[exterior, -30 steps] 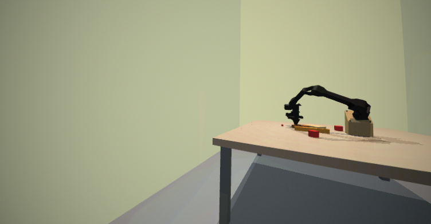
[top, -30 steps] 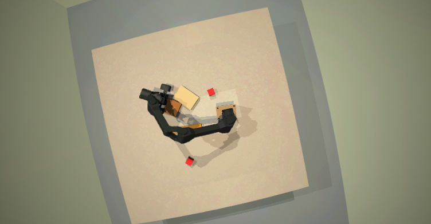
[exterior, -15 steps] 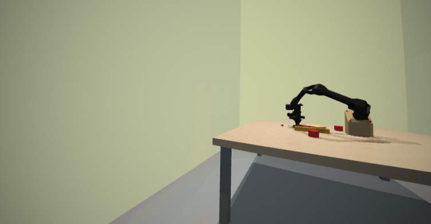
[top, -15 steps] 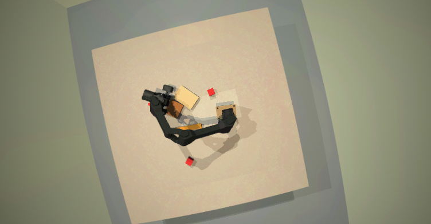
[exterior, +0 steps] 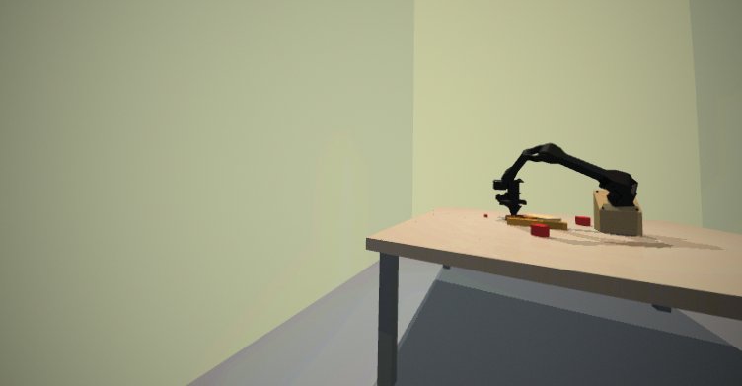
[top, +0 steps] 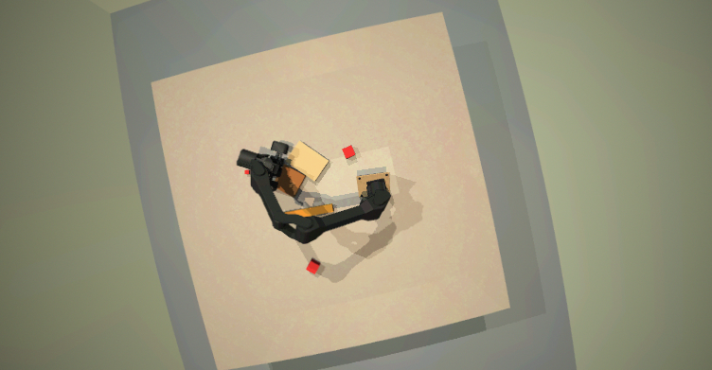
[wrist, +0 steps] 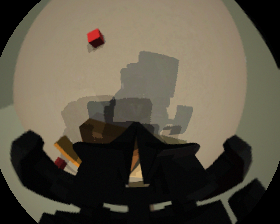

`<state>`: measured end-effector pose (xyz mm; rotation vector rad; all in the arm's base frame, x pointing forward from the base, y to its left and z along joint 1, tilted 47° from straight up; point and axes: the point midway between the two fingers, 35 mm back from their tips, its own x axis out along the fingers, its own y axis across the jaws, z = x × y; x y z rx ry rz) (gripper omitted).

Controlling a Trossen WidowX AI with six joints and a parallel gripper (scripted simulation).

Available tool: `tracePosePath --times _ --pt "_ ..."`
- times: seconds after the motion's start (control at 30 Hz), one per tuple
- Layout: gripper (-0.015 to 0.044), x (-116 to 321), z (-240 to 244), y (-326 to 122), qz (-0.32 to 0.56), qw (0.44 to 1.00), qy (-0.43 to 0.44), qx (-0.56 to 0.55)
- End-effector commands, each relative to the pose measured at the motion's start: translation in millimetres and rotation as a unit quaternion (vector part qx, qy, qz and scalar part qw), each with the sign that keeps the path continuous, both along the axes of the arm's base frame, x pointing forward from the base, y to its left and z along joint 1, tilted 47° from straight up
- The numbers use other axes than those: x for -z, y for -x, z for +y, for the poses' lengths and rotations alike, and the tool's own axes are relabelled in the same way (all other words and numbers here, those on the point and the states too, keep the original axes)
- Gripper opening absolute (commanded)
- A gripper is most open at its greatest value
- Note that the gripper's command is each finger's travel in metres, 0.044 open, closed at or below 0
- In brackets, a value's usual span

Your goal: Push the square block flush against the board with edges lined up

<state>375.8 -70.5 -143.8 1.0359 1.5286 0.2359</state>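
Note:
The brown square block point(top: 293, 180) point(wrist: 97, 132) lies flat, partly covered by my hand in the top view and in shadow in the wrist view. The pale yellow board point(top: 310, 161) lies flat beside its upper right side in the top view; it also shows through the slit between my fingers in the wrist view point(wrist: 136, 174). Whether their sides fully touch, and whether edges are even, I cannot tell. My gripper point(exterior: 514, 213) point(wrist: 136, 124) is shut and holds nothing. It points down, with its fingertips low at the block. Contact with the block is hidden.
An orange bar point(top: 321, 210) point(exterior: 540, 223) point(wrist: 67, 151) lies below the block in the top view, partly under the arm. Red blocks stand near the board point(top: 348, 151) point(exterior: 582, 221), toward the front point(top: 312, 266) point(exterior: 540, 230) point(wrist: 60, 163) and beyond my hand point(top: 246, 171) point(exterior: 485, 215) point(wrist: 95, 37).

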Motion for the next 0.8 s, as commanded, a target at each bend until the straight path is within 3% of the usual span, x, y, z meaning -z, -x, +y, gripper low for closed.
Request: tracePosePath --times 0.0,0.77 --pt "0.0 1.9 -0.1 -3.9 0.003 1.0 -0.003 0.001" --pt "0.0 12.3 -15.3 -36.9 0.002 1.0 -0.003 0.001"
